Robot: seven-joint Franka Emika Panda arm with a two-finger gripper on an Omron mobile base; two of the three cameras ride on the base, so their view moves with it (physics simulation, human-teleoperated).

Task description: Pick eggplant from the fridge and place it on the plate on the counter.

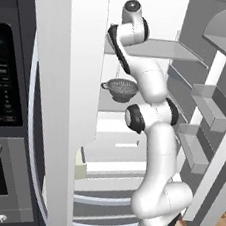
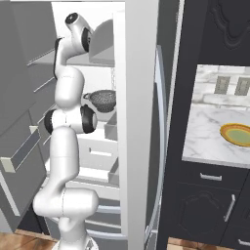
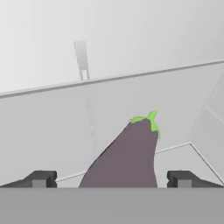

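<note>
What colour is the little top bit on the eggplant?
Bright green, capping the dull purple eggplant. The hand view shows it best.

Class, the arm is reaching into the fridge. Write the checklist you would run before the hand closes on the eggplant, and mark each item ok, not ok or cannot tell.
1. Eggplant lies between the two fingertips: ok.
2. Hand open, a gap on each side of the eggplant: ok.
3. Fingertips far enough along the eggplant to grip it: cannot tell.
4. Fridge door open, arm reaching the upper shelf: ok.
5. Colander sits on a lower shelf, apart from the hand: ok.
6. Plate on the counter is bare and ready: ok.
</note>
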